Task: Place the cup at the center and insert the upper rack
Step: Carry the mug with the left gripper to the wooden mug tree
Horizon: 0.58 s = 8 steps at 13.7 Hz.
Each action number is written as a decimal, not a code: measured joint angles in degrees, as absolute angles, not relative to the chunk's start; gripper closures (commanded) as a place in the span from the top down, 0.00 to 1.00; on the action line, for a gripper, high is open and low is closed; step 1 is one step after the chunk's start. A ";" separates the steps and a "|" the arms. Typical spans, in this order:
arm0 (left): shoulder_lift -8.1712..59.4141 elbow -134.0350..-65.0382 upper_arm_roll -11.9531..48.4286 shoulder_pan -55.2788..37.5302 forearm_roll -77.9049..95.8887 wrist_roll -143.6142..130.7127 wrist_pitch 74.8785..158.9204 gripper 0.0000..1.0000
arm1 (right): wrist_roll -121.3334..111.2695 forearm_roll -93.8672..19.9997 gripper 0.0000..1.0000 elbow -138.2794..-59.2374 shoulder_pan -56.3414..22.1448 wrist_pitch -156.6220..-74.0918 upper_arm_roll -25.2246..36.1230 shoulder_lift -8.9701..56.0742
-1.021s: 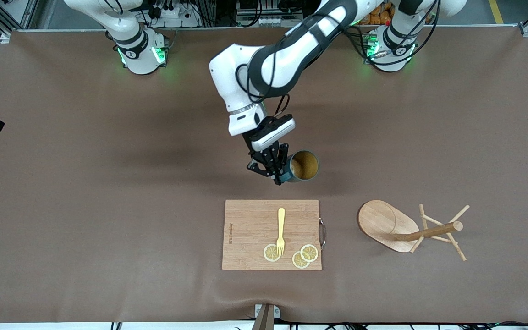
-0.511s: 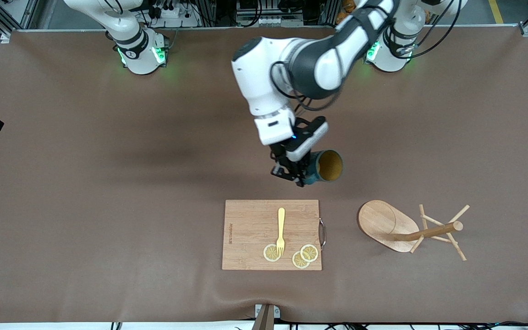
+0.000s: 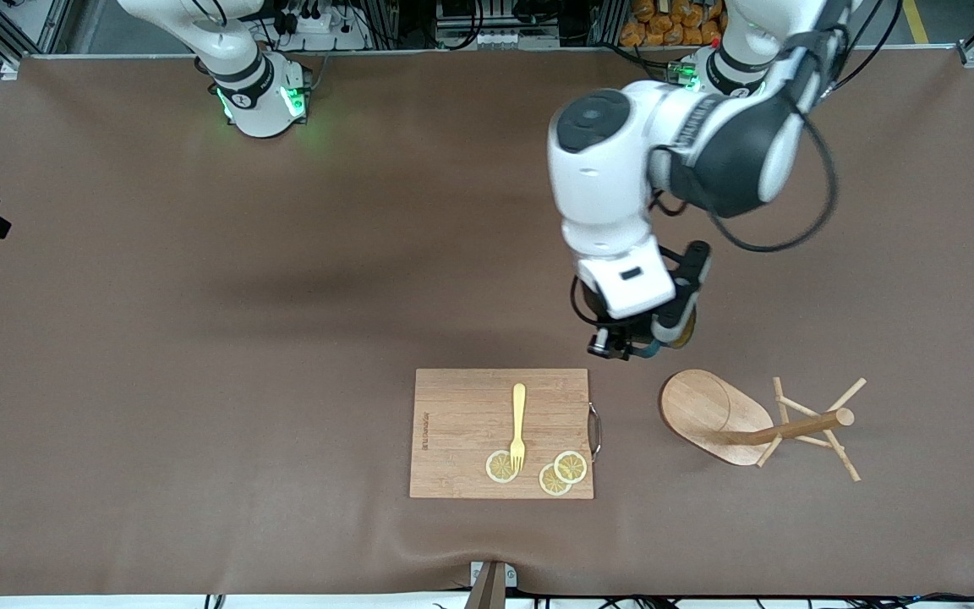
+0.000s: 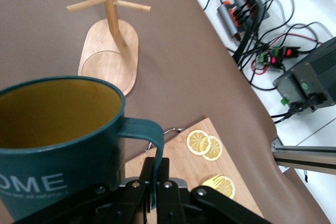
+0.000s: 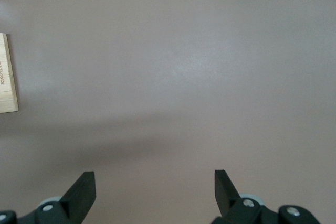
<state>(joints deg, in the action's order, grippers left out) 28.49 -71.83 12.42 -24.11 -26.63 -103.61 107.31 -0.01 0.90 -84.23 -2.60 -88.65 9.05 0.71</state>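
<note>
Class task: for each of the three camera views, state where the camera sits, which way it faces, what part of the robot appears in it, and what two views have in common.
Front view: high across the table, facing both arms' bases; left tool carries the cup.
Left wrist view: on the left wrist, looking past the cup at the upper rack, the cutting board and the lemon slices; its fingers clamp the handle.
Right wrist view: on the waiting right wrist, facing bare table; right tool open.
Shared: rack, board and slices, front and left wrist.

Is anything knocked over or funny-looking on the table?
Nothing is knocked over or spilled. The mug tree stands upright on its base near the board. The left gripper holds the cup tilted by its handle, but the cup looks empty.
</note>
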 measured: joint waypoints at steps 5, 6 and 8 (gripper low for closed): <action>26.76 -71.96 12.43 -18.50 -18.17 -98.53 107.74 0.00 | -0.01 0.90 1.00 -84.23 -2.60 -88.12 9.08 0.71; 26.76 -72.02 12.44 -17.81 -16.16 -97.81 108.21 0.00 | 0.00 0.90 1.00 -84.23 -2.60 -88.04 9.09 0.71; 26.73 -72.02 12.44 -16.13 -11.44 -95.77 108.58 0.00 | 0.02 0.90 1.00 -84.23 -2.60 -87.94 9.13 0.71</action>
